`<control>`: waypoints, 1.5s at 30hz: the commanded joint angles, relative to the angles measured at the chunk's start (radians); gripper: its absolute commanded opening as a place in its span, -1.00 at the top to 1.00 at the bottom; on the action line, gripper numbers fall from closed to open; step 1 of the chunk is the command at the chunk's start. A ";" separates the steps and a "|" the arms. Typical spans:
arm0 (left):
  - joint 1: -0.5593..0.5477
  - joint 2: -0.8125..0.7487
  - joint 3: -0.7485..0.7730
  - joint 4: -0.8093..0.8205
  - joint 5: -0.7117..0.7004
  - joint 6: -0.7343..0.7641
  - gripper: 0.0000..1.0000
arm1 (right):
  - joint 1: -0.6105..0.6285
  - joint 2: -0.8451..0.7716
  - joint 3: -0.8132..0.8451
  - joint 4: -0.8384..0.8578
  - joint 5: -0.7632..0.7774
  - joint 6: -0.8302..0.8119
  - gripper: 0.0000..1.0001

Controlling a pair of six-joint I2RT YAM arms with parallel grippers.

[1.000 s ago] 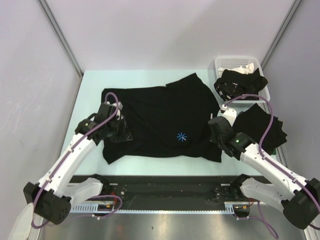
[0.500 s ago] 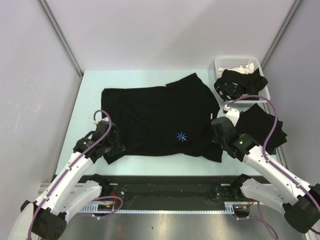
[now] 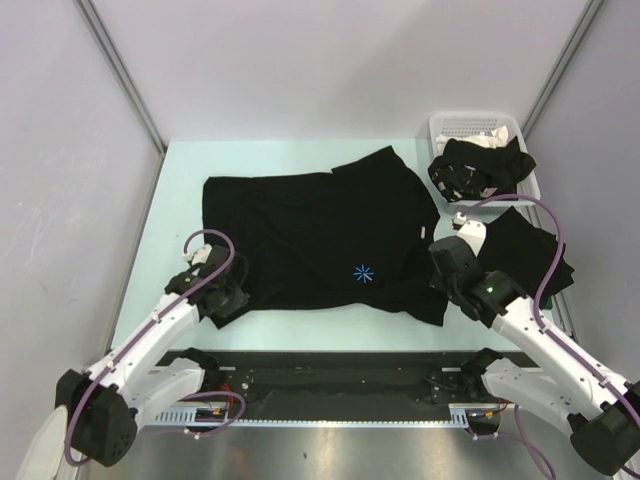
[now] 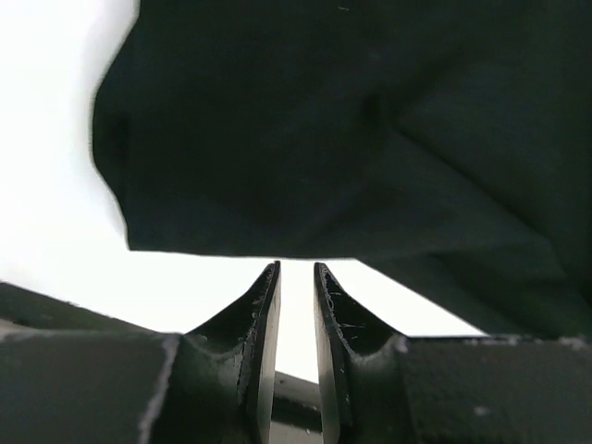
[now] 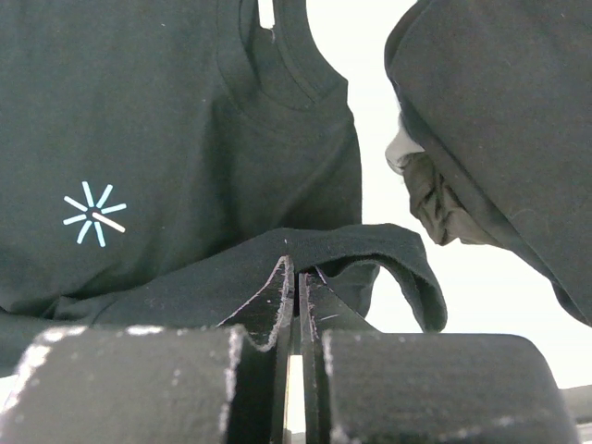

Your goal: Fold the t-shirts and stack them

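Three lots of black shirts: starburst t-shirt (image 3: 310,235) spread flat mid-table (image 3: 180,180); second t-shirt (image 3: 525,250) just to its right; heaped shirts (image 3: 480,165) in the white basket (image 3: 470,125), far right. Left gripper (image 4: 296,268) at the spread shirt's near left corner, jaws narrowly parted, nothing between. Right gripper (image 5: 294,264) at the near right sleeve, jaws closed together, tips against the fold; cloth pinched or not, cannot tell.

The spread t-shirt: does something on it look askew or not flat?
Yes. The spread t-shirt lies slightly crooked, and its near-right sleeve is curled over itself instead of flat. At the far right, dark clothes spill over the rim of the white basket.
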 commanded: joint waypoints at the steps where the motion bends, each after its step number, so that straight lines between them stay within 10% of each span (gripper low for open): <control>1: -0.005 0.065 0.000 0.030 -0.075 -0.105 0.50 | -0.014 -0.025 0.036 -0.024 0.019 -0.002 1.00; 45: -0.009 0.015 -0.186 0.048 -0.211 -0.139 0.14 | -0.069 -0.045 0.036 -0.030 -0.010 -0.034 1.00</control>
